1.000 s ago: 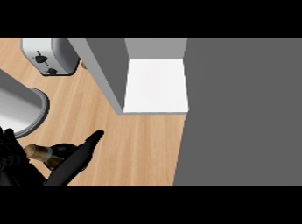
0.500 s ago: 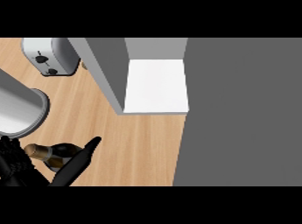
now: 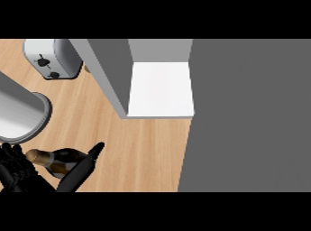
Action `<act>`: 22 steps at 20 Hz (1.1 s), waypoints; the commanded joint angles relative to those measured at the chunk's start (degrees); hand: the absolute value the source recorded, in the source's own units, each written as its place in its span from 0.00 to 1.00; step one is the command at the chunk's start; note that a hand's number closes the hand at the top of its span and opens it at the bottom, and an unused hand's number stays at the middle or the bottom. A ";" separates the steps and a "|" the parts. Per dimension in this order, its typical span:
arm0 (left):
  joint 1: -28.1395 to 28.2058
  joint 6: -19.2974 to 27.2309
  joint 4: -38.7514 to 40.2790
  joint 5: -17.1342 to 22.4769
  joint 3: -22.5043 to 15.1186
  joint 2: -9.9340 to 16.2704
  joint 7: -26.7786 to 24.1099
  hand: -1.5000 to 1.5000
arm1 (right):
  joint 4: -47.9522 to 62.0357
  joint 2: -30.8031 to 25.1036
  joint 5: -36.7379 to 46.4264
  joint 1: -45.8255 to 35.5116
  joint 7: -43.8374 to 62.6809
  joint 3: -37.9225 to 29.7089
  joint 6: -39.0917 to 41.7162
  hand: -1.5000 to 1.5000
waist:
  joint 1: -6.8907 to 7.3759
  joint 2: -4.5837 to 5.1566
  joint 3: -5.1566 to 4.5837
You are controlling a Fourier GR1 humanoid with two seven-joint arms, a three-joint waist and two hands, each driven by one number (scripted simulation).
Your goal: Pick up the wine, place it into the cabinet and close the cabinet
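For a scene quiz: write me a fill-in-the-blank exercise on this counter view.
1. The wine bottle lies on the wooden ____.
2. The hand reaches around the bottle at the view's lower ____.
3. The cabinet door stands ____, showing a white shelf.
4. The silver toaster sits to the ____ of the cabinet.

Missing words: counter; left; open; left

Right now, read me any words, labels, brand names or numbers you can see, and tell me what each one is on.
None can be read.
Wine bottle: dark glass with a gold-brown top, no label showing.
Toaster: two dark knobs, no markings legible.
Cabinet: plain white shelf and grey door, no signs.
Grey cylinder: blank.
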 commanded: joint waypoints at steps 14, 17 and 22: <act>4.14 0.10 9.12 20.24 1.83 -3.66 -14.09 0.00 | -4.67 0.15 -2.83 -0.11 2.99 -0.52 -0.68 0.00 | -0.26 0.09 -0.79; 3.92 -4.58 9.63 26.63 5.69 -5.06 -18.67 0.00 | -6.06 -0.36 -1.80 -0.03 3.45 -0.35 -0.83 0.00 | 0.09 -0.13 -0.83; 8.08 -14.30 10.67 34.61 11.16 -9.48 -31.23 0.00 | -6.25 0.33 -2.11 1.87 3.29 0.07 -0.82 0.00 | 1.14 -0.32 -0.80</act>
